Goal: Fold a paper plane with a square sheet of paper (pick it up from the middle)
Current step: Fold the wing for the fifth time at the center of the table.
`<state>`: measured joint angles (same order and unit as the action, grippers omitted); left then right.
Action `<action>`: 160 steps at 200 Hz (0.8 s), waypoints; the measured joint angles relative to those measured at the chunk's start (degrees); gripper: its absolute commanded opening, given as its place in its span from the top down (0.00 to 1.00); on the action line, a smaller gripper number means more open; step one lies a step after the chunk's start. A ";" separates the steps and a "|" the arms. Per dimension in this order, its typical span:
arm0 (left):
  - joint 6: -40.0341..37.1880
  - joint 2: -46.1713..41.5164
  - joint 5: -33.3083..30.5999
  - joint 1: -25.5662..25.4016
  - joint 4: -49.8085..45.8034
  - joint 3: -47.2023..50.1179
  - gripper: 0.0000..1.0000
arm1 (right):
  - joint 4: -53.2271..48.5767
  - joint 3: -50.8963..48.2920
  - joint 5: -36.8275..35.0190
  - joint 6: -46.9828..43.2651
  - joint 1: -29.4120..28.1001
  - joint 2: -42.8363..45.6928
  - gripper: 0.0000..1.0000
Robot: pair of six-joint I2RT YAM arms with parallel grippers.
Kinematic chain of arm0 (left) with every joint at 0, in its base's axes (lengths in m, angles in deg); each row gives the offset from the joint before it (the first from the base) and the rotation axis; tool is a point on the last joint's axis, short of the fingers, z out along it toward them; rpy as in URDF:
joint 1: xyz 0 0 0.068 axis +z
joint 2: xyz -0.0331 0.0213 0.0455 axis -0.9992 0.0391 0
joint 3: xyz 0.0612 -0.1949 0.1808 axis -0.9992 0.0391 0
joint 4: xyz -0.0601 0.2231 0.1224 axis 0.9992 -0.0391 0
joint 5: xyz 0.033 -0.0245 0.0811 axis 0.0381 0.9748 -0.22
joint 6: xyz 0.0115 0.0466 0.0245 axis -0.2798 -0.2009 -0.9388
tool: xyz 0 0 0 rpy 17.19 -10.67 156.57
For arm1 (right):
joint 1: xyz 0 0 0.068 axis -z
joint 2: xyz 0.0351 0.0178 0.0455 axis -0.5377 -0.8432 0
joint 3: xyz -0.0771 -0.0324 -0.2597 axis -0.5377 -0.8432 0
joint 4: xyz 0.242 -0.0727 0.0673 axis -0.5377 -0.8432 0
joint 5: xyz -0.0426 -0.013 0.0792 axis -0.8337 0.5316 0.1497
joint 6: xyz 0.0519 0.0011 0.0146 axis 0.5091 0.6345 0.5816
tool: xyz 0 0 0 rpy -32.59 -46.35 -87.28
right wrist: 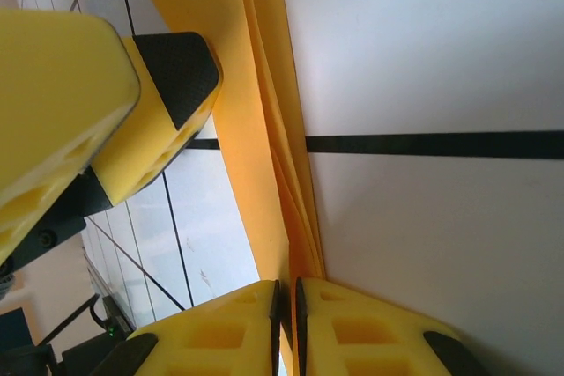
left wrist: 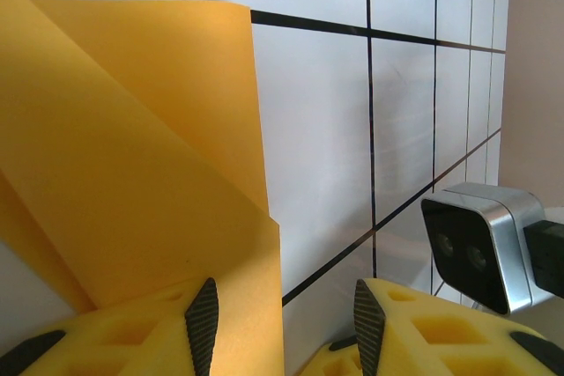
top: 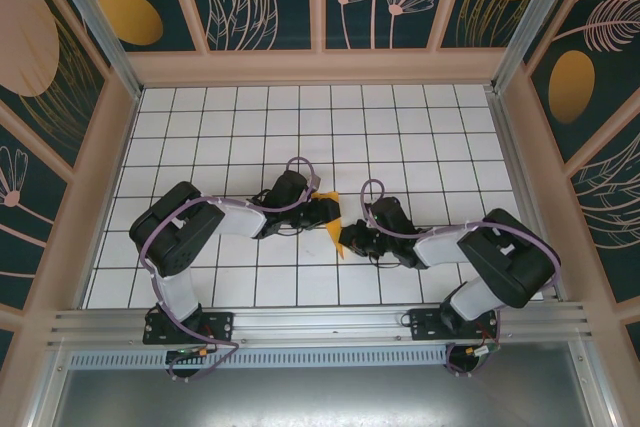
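Folded orange sheet of paper (top: pixel 335 237) sat mid-table between the arms, right gripper (right wrist: pixel 286 305) slightly open around its layered edge, left gripper (left wrist: pixel 284 297) spread beside a loose flap; paper looked thin, light, floppy, so likely best gripped at the stiffer creases.
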<state>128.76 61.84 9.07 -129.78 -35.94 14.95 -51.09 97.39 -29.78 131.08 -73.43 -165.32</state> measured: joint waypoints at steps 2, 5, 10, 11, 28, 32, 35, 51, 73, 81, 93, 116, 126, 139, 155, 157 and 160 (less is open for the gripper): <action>0.00 0.00 0.02 0.00 -0.02 0.00 0.53 | -0.17 0.00 0.00 -0.07 -0.07 0.09 0.84; 0.00 0.00 0.00 0.00 -0.02 0.00 0.53 | -0.35 0.00 -0.09 -0.22 -0.11 0.17 0.83; 0.00 0.00 0.00 0.00 -0.02 -0.02 0.52 | -0.70 0.02 -0.17 -0.31 -0.20 0.37 0.83; 0.00 0.00 0.00 0.00 -0.02 -0.02 0.52 | -0.70 0.02 -0.17 -0.33 -0.20 0.39 0.83; 0.00 0.00 0.00 0.00 -0.22 -0.11 0.53 | -1.99 0.11 -0.52 -0.63 -0.46 1.11 0.82; 0.00 0.00 0.00 0.00 -0.24 -0.11 0.53 | -2.36 0.13 -0.57 -0.79 -0.52 1.29 0.81; 0.00 0.00 0.00 0.00 -0.24 -0.11 0.53 | -2.56 0.15 -0.59 -0.81 -0.55 1.40 0.79; 0.00 0.00 0.00 0.00 -0.28 -0.13 0.53 | -3.89 0.42 -0.81 -1.44 -0.76 2.25 0.76; 0.00 0.00 0.00 0.00 -0.44 -0.20 0.53 | -6.80 1.31 -1.95 -2.40 -1.33 3.08 0.75; 0.00 0.00 0.00 0.00 -0.46 -0.22 0.53 | -8.02 1.84 -2.36 -3.04 -1.64 3.17 0.75; 0.00 0.00 0.00 0.00 -0.46 -0.22 0.53 | -9.92 2.84 -3.26 -3.85 -2.21 3.19 0.75; 0.00 0.00 0.00 0.00 -0.52 -0.22 0.53 | -13.49 4.70 -4.87 -5.57 -3.28 3.17 0.74; 0.00 0.00 0.00 0.00 -0.61 -0.28 0.53 | -14.95 5.46 -5.77 -6.36 -3.74 3.17 0.74; 0.00 0.00 0.00 0.00 -0.66 -0.31 0.53 | -16.28 6.14 -6.62 -6.88 -4.20 3.17 0.67; 0.00 0.00 0.00 0.00 -0.70 -0.31 0.53 | -17.16 6.86 -7.23 -7.76 -4.72 3.17 0.66; 0.00 0.00 0.00 0.00 -0.70 -0.31 0.53 | -17.25 6.93 -7.34 -7.74 -4.79 3.17 0.66; 0.00 0.00 0.00 0.00 -0.70 -0.31 0.53 | -17.46 7.02 -7.50 -7.87 -4.94 3.17 0.66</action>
<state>128.76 61.84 9.07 -129.78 -36.64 14.64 -68.55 104.41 -37.28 123.21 -78.37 -162.15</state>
